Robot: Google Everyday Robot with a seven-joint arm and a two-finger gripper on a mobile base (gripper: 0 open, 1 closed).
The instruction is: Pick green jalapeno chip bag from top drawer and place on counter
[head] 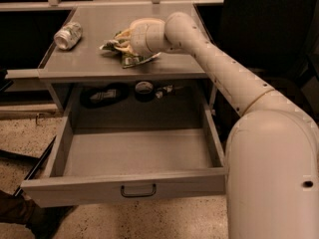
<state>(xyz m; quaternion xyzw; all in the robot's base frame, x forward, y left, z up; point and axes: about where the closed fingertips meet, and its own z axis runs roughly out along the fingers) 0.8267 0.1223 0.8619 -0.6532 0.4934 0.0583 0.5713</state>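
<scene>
The green jalapeno chip bag (133, 59) is crumpled, light green and white, and sits at the front middle of the counter (89, 63). My gripper (121, 43) is on the bag's top and shut on it, and the bag's lower edge touches the counter. My cream arm (209, 59) reaches in from the right. The top drawer (139, 153) is pulled fully open below, its floor bare at the front, with a dark handle (138, 190) on its front panel.
A crushed silvery can (68, 35) lies at the counter's left. At the back, under the counter, lie a dark flat object (102, 94), a dark round object (144, 88) and a small item (164, 90). Speckled floor surrounds the cabinet.
</scene>
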